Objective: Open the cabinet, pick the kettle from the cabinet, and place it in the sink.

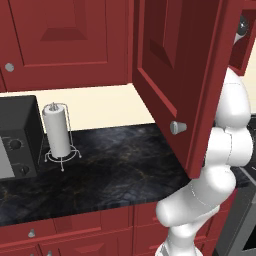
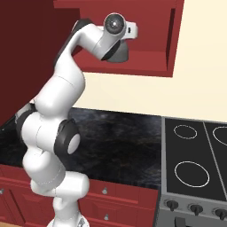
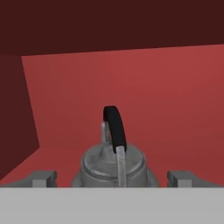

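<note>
1. A simulated kitchen with dark red wooden cabinetry, a cream wall and a black marbled surface point(image 1: 115, 170) running along the wall under the wall cupboards.
2. One cabinet point(image 1: 185, 75) stands with its raised-panel door swung wide toward the camera; one round silver knob point(image 1: 177, 127) shows on the door.
3. In the right base view the white arm reaches up into the open cabinet, where the red shelf floor and side wall frame the hand.
4. One grey metal kettle point(image 3: 114, 164) sits on the cabinet's shelf floor, in the hand view directly ahead and centred, its black arched handle point(image 3: 115, 127) rising toward the red back wall.
5. The gripper point(image 3: 111, 179) is spread wide and holds nothing; one fingertip shows on each side of the kettle, well apart from its body.
6. One paper towel roll point(image 1: 57, 131) stands upright in a wire holder on the surface, left of the open door.
7. One dark microwave point(image 1: 17, 137) sits at the far left of the surface, just beside the roll.
8. One black stove top point(image 2: 195, 155) with white burner rings adjoins the surface on the right; three rings are in view.
9. Red drawers with small silver knobs run beneath the surface.
</note>
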